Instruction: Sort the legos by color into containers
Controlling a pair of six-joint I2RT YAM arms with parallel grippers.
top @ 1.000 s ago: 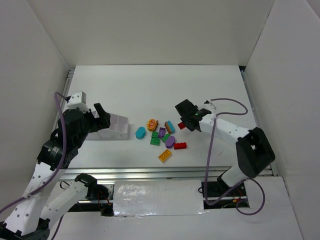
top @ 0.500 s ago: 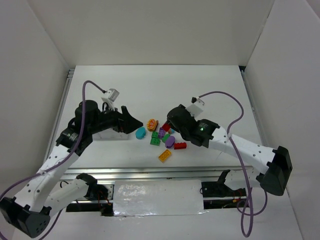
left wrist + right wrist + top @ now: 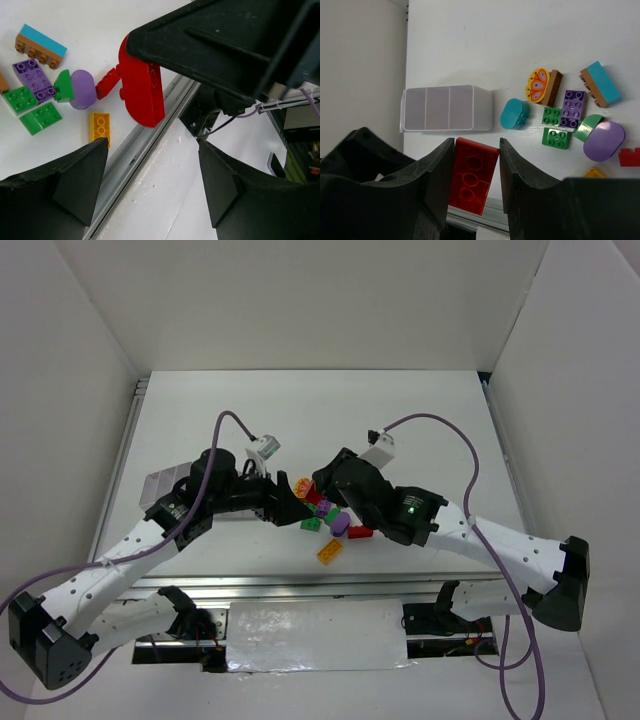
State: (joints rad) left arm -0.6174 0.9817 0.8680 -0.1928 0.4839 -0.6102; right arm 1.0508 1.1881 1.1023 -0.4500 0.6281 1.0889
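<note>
My right gripper [image 3: 322,485] [image 3: 476,143] is shut on a red lego [image 3: 472,175] and holds it above the table, over the pile; the lego shows in the top view [image 3: 316,497] and the left wrist view [image 3: 142,90]. My left gripper [image 3: 293,503] [image 3: 152,185] is open and empty, right beside it. The white tray [image 3: 447,107] [image 3: 165,483] lies to the left, partly hidden by my left arm; three compartments show. Loose legos lie in a pile: a teal oval [image 3: 514,113], purple brick [image 3: 571,108], green bricks [image 3: 557,138], purple oval [image 3: 603,141] and yellow brick [image 3: 100,127].
An orange butterfly brick [image 3: 543,86], a teal-topped brown brick [image 3: 600,84] and another red brick [image 3: 630,157] lie in the pile. The metal rail [image 3: 250,585] runs along the table's near edge. White walls enclose the table on three sides.
Both arms have swung in toward the pile. My right gripper carried the red lego leftward. My left gripper left the tray and moved right, close to the right gripper.
</note>
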